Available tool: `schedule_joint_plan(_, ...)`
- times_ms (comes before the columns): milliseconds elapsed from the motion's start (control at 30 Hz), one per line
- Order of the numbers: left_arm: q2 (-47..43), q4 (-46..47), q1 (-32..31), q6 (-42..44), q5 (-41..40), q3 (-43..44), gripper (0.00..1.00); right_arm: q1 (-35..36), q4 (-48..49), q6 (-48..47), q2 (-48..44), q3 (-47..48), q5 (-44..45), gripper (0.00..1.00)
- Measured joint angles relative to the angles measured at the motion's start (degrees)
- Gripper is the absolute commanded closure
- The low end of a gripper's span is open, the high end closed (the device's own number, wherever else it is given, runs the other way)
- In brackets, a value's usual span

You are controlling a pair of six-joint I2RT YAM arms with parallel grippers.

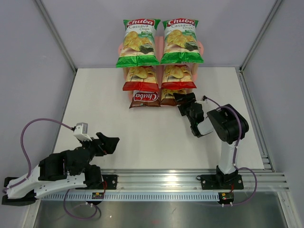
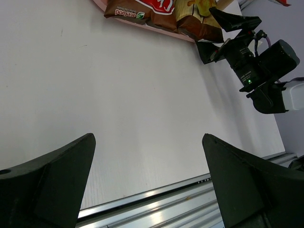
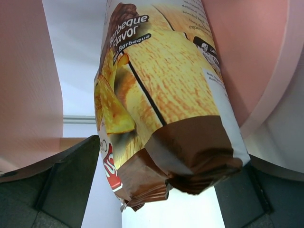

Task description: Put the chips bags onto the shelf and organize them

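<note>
You have two green chips bags (image 1: 138, 42) (image 1: 182, 41) with red-and-white logos, two red chips bags (image 1: 140, 78) (image 1: 178, 77), and two dark brown chips bags (image 1: 145, 99) (image 1: 167, 96) (one shows yellow ridged chips). The shelf (image 3: 28, 71) is pink, the bench (image 1: 142, 137) white, the left tool (image 1: 111, 142) and right tool (image 1: 184, 99) black.

Bright, even light, soft faint shadows; glare streaks the metal rail (image 2: 156, 197).

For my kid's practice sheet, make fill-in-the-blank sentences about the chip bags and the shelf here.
1. The two bags on the top board of the shelf are ___.
2. The red bags lie on the ___ board.
3. The right fingers stand spread on either side of a ___ bag.
Missing words: green, middle, brown.
</note>
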Motion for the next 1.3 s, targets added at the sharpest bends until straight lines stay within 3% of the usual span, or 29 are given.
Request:
schedule_joint_plan(433,9.8,-4.6,0.0,-2.0,-0.1,3.2,0.01,-0.1,-18.3,-2.3,-10.8,-5.1,0.3,0.01)
schedule_joint_plan(600,17.7,-8.4,0.0,-4.4,-2.2,5.9,0.01,-0.1,-23.1,-5.2,-22.6,-12.0,1.1,0.01)
schedule_joint_plan(767,25.0,-7.8,1.9,-4.3,-4.4,8.0,0.01,-0.1,-35.0,-12.4,-40.6,-14.4,1.9,0.01)
schedule_joint_plan(967,31.0,3.0,21.0,5.7,0.3,6.7,0.01,-0.1,-63.7,-25.7,-72.8,-11.4,4.9,0.00)
schedule_joint_plan(1133,31.7,10.5,34.4,12.5,8.5,4.4,0.01,-0.1,-90.2,-38.0,-96.1,0.8,9.5,0.01)
schedule_joint_plan(1300,31.9,15.1,48.5,17.4,17.6,3.6,0.01,-0.1,-104.9,-43.5,-98.7,13.9,10.8,0.01)
